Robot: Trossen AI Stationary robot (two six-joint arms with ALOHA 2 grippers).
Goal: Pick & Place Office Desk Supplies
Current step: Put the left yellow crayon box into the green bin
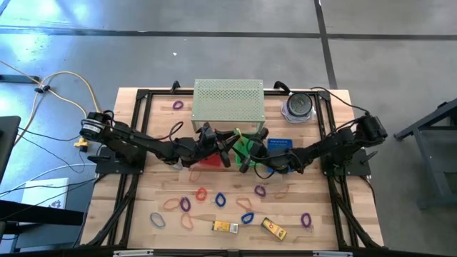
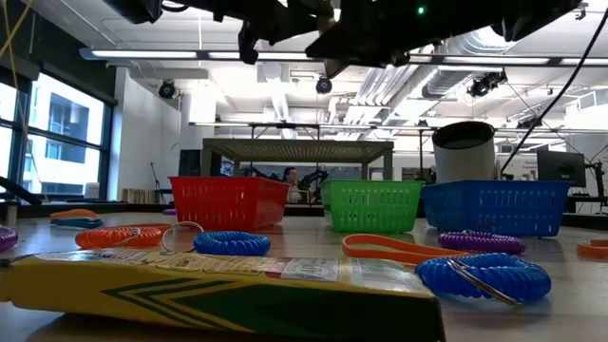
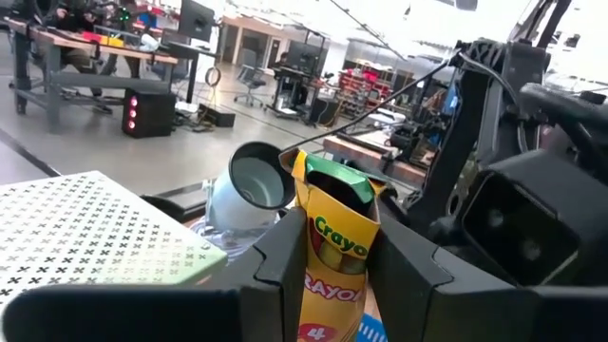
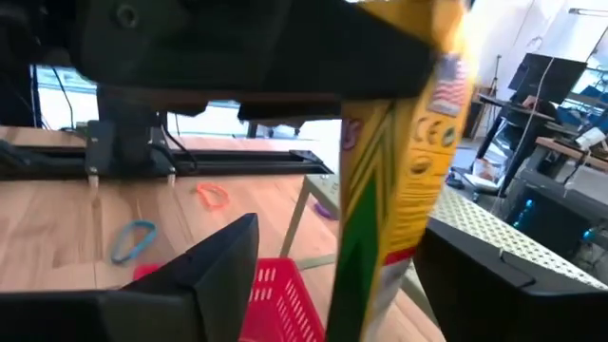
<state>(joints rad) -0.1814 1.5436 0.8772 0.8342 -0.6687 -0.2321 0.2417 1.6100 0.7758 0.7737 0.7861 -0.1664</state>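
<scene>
The left gripper (image 3: 332, 271) is clamped on a yellow Crayola crayon box (image 3: 334, 249), held upright, long axis vertical, above the green basket (image 1: 250, 145) at the table's middle. The right gripper (image 4: 332, 285) stands just beside the same box, its fingers apart on either side and not touching it, so the box rests with the left arm alone. Which basket it should drop into is a guess; the red basket (image 1: 208, 158) lies just left of the green one, nearer the left arm. Two more crayon boxes (image 1: 225, 227) lie near each other, toward the near edge.
</scene>
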